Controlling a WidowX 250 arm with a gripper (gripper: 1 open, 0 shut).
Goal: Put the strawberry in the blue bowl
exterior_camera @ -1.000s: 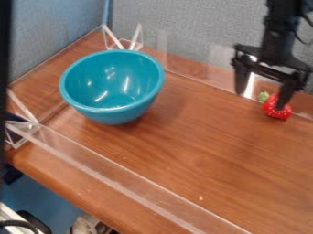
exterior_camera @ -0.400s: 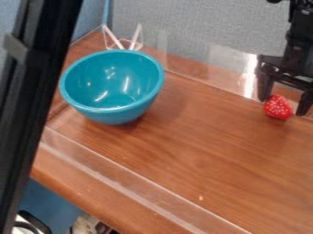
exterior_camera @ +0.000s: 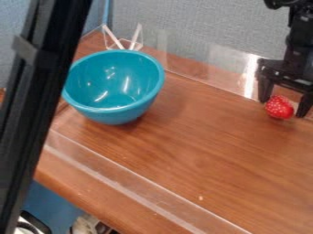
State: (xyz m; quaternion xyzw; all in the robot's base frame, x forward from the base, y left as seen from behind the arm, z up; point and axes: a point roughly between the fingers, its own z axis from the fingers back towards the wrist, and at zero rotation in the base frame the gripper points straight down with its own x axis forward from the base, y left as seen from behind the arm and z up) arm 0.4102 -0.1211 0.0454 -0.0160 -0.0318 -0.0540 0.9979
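Polished reddish-brown wooden worktop (exterior_camera: 184,155) fills most of the view, fenced by low clear plastic walls along its edges; nearest the camera, a dark, blurred bar (exterior_camera: 37,110) slants up the left side of the picture, hiding part of the worktop's left edge. Farther in, towards the left rear part of the worktop, stands the round, deep, glossy teal-blue bowl (exterior_camera: 113,85), upright, with nothing visible inside it; just behind it, at the rear left corner, the clear walls meet in thin pale supports (exterior_camera: 124,38). Well apart from the bowl, close to the rear right edge of the worktop, lies the small glossy red strawberry (exterior_camera: 281,108), resting on the wood. Over it hangs the black robot gripper (exterior_camera: 286,94), pointing downward from the top right corner of the picture; its dark fingers (exterior_camera: 265,88) stand wide apart, one on either side of the berry, not clamped on it; whether either one touches the fruit cannot be told. Grey-blue wall (exterior_camera: 196,23) closes the background.
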